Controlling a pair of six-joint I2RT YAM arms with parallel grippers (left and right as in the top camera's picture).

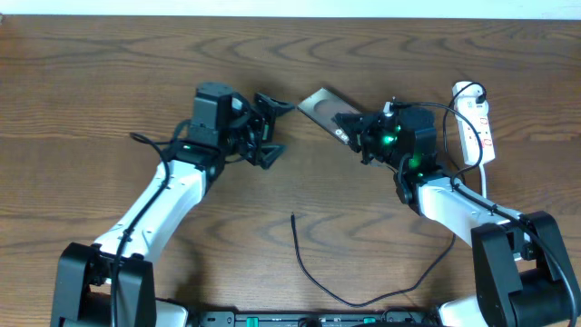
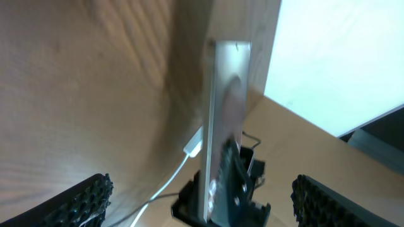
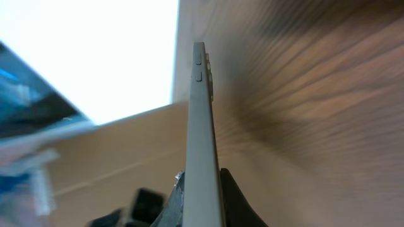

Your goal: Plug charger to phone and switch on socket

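Phone [image 1: 320,107]: gripped at one end by the right gripper [image 1: 349,129], jaws clenched on it; free end points up and left, toward the left gripper [image 1: 278,127]; slab is tilted, showing a pale grey face to the overhead camera; cannot tell whether its lower edge touches the table [image 1: 109,82].

Left gripper: released, jaws spread wide, holding nothing; it sits just beside the phone's free end, apart from it.

Charger [image 1: 304,259]: lying loose on the table near the front edge between the two arms; one end points up toward the middle of the table, well apart from the phone; neither gripper touches it.

Socket [image 1: 476,123]: white strip with red marks at the right side of the table, beside the right arm; its white cord runs straight toward the front.

Right wrist view only: phone [image 3: 202,139] seen edge-on, two small side buttons [image 3: 199,68] near the far end; black fingers [image 3: 238,203] clamp either side at the bottom.

Left wrist view only: phone [image 2: 224,120] as a narrow upright slab between the ribbed pads [image 2: 85,198]; a white cord [image 2: 167,186] runs behind it.
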